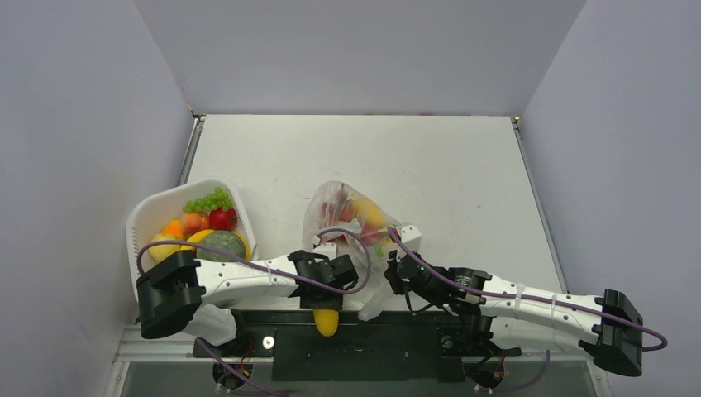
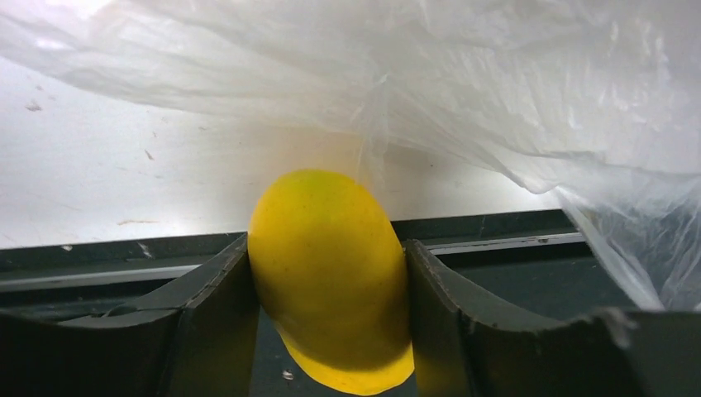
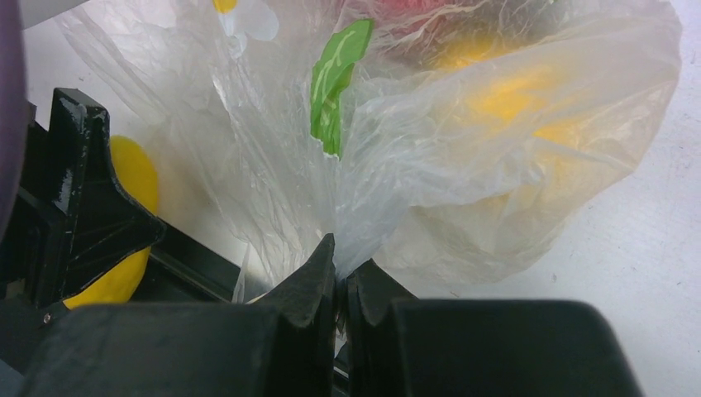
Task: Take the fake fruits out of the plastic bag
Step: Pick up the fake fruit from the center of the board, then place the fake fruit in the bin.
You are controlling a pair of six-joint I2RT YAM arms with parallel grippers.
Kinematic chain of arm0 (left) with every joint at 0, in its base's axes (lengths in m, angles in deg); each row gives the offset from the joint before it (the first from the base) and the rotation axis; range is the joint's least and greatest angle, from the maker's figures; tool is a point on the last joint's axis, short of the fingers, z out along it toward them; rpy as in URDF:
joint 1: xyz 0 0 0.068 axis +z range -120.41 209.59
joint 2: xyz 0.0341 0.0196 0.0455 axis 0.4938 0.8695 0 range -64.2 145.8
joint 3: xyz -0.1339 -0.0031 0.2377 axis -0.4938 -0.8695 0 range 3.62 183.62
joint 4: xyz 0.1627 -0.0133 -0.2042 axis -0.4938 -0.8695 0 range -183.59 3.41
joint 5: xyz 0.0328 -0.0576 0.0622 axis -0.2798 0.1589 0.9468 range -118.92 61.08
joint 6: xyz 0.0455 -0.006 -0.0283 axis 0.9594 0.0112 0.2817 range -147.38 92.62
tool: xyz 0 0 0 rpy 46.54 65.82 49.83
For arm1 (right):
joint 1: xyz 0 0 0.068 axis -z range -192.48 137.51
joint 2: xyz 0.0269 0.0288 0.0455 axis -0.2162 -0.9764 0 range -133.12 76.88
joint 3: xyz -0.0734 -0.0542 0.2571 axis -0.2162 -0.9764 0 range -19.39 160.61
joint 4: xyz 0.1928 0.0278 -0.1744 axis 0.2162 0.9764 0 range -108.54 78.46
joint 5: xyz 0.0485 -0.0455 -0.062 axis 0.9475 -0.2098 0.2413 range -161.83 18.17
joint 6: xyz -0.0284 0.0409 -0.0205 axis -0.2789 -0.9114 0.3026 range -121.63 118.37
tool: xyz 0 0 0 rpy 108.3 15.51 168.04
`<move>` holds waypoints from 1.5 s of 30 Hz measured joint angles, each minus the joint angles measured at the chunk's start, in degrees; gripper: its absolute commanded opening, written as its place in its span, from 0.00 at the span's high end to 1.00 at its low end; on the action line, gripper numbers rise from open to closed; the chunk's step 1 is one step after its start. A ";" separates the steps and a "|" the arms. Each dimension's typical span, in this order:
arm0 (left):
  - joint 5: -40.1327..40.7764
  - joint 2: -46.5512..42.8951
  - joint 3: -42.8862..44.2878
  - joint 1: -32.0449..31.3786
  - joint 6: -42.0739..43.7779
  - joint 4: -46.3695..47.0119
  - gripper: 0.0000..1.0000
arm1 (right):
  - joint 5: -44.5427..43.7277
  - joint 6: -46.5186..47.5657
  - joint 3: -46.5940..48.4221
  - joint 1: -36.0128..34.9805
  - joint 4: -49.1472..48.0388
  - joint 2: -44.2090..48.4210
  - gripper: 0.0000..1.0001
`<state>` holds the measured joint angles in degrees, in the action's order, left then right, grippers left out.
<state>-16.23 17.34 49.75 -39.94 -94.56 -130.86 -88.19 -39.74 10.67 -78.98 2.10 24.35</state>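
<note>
Emptying the plastic bag (image 3: 463, 190), partway done.
Your left claw (image 2: 326, 252) grasps a yellow fruit (image 2: 331, 289) beside the bag; your right claw (image 3: 340, 269) is clenched on its film; other fruits (image 3: 504, 99) remain inside.

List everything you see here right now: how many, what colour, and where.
yellow fruit: one, yellow, at the table's near edge, outside the bag
plastic bag: one, clear, middle of the table
fruits in the bag: several, red, yellow and green, exact count unclear
basket: one, white, left side of the table
fruits in the basket: several, green, red, orange and yellow
table: one, white
left gripper: one, black, closed on the yellow fruit
right gripper: one, black, pinching the plastic bag's near end
</note>
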 measured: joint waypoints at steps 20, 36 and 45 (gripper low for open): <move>4.07 -28.20 13.79 46.84 25.73 -15.58 1.00 | 0.57 1.46 0.02 0.59 -0.07 -0.48 0.98; -0.68 -21.66 15.80 73.88 38.12 -3.98 0.50 | 0.76 1.53 0.81 0.90 1.16 -0.39 0.98; 5.88 -21.68 15.21 74.16 40.46 -2.38 0.17 | 0.79 1.75 2.29 0.92 1.31 -1.33 0.98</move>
<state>-10.35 -4.34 64.96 34.22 -54.10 -133.24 -87.41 -37.99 12.97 -78.07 3.41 23.02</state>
